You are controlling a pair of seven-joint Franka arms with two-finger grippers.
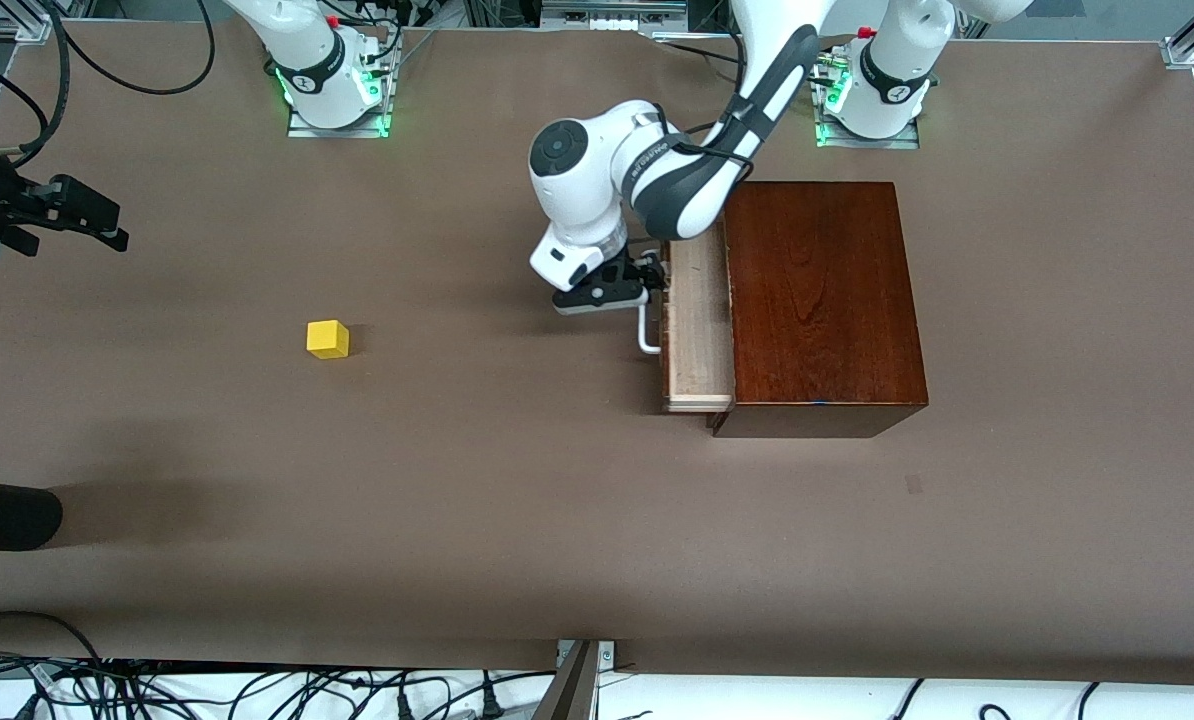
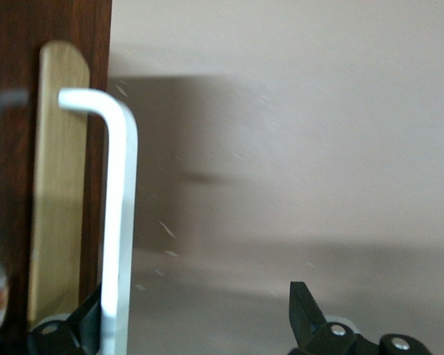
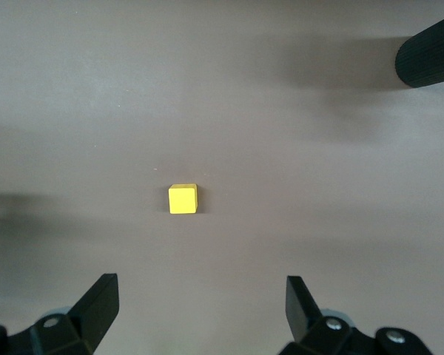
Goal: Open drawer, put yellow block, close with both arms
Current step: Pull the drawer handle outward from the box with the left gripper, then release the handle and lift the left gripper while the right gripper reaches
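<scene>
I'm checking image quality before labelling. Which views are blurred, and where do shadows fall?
Left wrist view: soft, smeared blur on the white handle and the wood; a broad shadow lies on the table beside it. Right wrist view: the yellow block is sharp, with soft dark shadows around. Front view: crisp; glare on the glossy box.

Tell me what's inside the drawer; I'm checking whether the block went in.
The drawer shows only bare pale wood; the part inside the box is hidden. The yellow block sits on the table.
</scene>
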